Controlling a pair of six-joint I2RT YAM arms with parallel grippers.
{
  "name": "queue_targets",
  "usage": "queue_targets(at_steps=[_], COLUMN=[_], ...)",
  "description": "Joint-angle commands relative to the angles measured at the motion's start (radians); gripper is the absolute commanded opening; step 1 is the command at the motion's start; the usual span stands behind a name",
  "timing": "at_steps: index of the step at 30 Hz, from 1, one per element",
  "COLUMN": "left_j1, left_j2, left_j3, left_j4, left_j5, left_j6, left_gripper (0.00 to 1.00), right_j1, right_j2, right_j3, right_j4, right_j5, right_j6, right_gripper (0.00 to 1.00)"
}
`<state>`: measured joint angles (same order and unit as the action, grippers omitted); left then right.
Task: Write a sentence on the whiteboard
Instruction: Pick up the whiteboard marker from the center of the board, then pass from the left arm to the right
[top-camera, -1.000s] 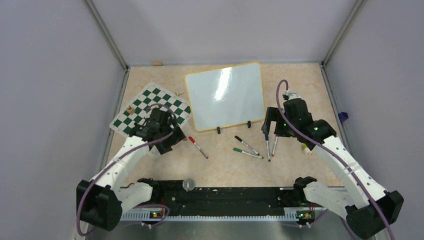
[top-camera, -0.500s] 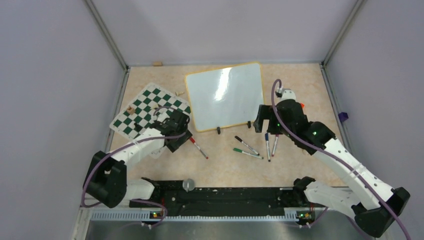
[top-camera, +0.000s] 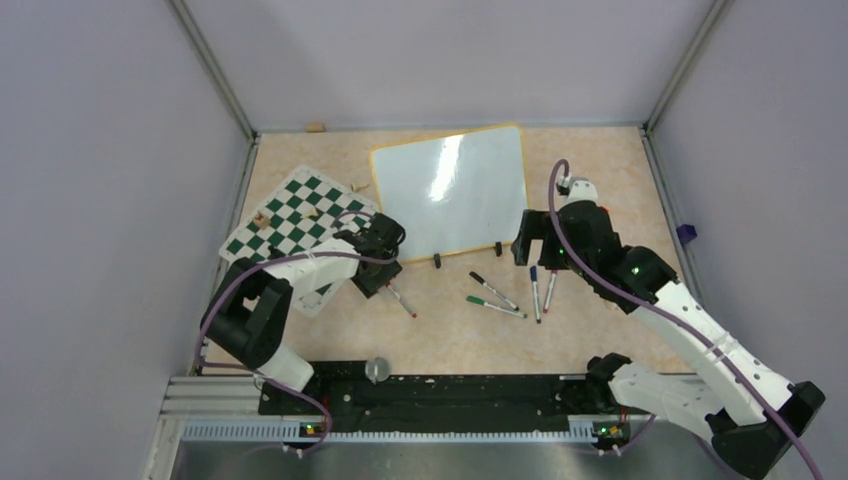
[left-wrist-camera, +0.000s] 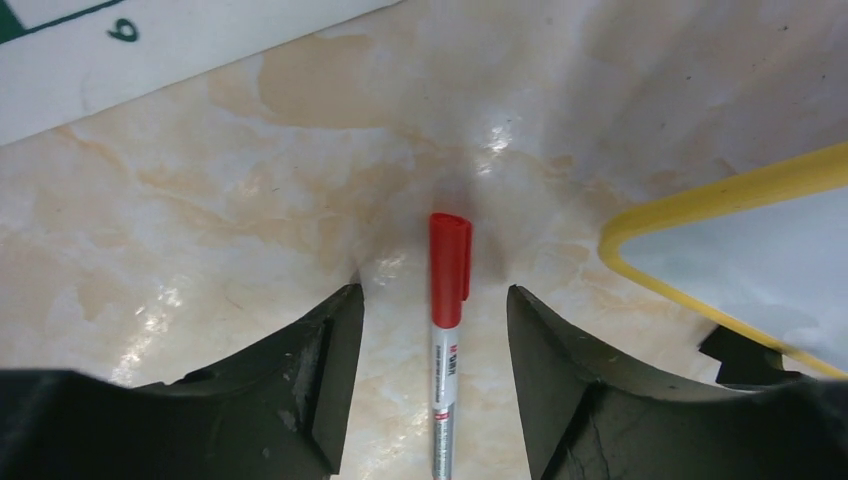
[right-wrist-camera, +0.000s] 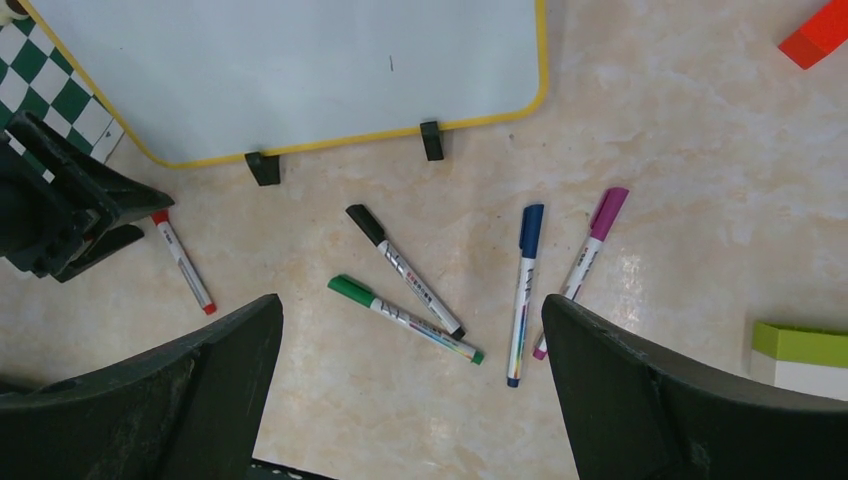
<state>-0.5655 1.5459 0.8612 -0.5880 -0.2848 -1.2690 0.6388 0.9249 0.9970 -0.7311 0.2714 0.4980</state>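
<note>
The large glossy white whiteboard with a thin yellow frame (top-camera: 450, 188) is laid flat at the far centre of the beige marble-patterned table (top-camera: 450, 330), just right of the green-and-white checkered chess mat (top-camera: 300, 215). Its two small black clips are set on the near edge.

The left gripper (left-wrist-camera: 432, 296) is closing. A red-capped silver marker (left-wrist-camera: 448, 272) is straddled by the fingers, close to the board's near-left corner. Contact with the marker cannot be confirmed.

The right gripper (right-wrist-camera: 412, 310) is spread wide and nothing is held. It is positioned above four loose markers: black-capped (right-wrist-camera: 400, 268), green-capped (right-wrist-camera: 400, 318), blue-capped (right-wrist-camera: 525, 290) and purple-capped (right-wrist-camera: 585, 255).
</note>
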Motion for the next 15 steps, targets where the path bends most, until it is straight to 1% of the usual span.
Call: queue_targets(at_steps=[1, 3, 5, 6, 7, 10, 15], left_j1=[-0.016, -0.016, -0.016, -0.016, -0.017, -0.017, -0.016], left_j2=[0.070, 0.086, 0.093, 0.094, 0.090, 0.036, -0.111], left_j3=[0.047, 0.050, 0.052, 0.055, 0.057, 0.054, 0.086], left_j4=[0.002, -0.010, -0.017, -0.022, -0.031, -0.049, -0.180], left_j5=[-0.015, -0.027, -0.042, -0.051, -0.063, -0.080, -0.034], left_j6=[-0.054, -0.070, -0.074, -0.071, -0.069, -0.070, -0.123], left_gripper=[0.55, 0.40, 0.21, 0.03, 0.00, 0.00, 0.00], right_j1=[0.012, 0.012, 0.012, 0.012, 0.012, 0.012, 0.014], right_j2=[-0.027, -0.030, -0.034, -0.037, -0.039, -0.041, -0.034], right_j3=[0.041, 0.038, 0.035, 0.033, 0.029, 0.018, -0.026], right_j4=[-0.007, -0.012, -0.014, -0.012, -0.010, 0.008, 0.104], right_j5=[0.014, 0.014, 0.010, 0.008, 0.005, -0.035, -0.160], right_j6=[-0.020, -0.025, -0.029, -0.029, -0.030, -0.030, -0.027], right_gripper=[0.99, 0.99, 0.99, 0.99, 0.99, 0.99, 0.99])
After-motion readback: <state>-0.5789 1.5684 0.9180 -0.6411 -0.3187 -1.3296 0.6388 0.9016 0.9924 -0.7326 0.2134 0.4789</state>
